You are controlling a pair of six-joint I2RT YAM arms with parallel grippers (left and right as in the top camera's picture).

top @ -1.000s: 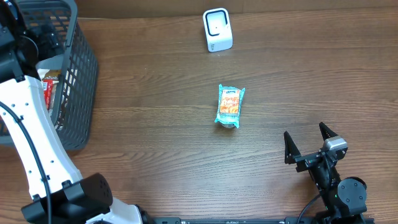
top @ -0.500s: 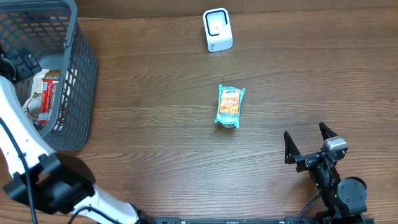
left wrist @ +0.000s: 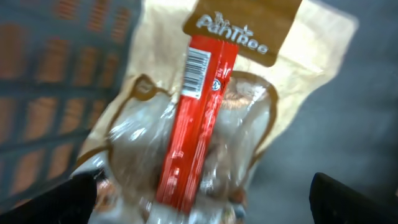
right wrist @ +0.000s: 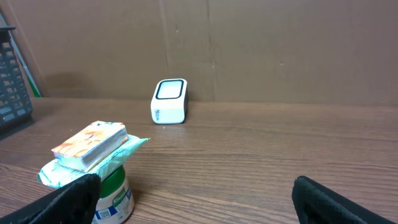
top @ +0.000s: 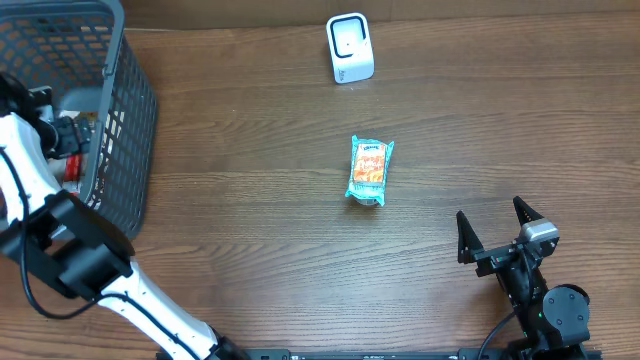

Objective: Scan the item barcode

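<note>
Broadly, the wooden tabletop is mostly bare, which leaves room to carry an item across to the scanner. At its far left stands a dark mesh basket, probably the stock of goods waiting to be scanned. The left arm bends over the basket's rim and reaches down inside. The left tool hangs over the contents with its jaws spread wide and nothing between them, which looks like the line-up for a pick.

The right tool sits at the near right, well apart from everything, also wide open and empty. It seems parked there so as not to block the way.

A small white scanner stands upright at the far edge, near the middle. Its window faces the open tabletop, so a code can be held up in front of it.

Inside the basket, straight under the left tool, lies a beige and clear bag of food, flat and tilted. What the rest of the basket holds cannot be made out.

A teal packet lies on a green-lidded jar at the middle of the tabletop, between scanner and right tool, untouched by either tool.

A red packet lies on the bag, and the barcode sits at its end, facing up. That should help, since the red packet would only need turning toward the scanner once lifted.
</note>
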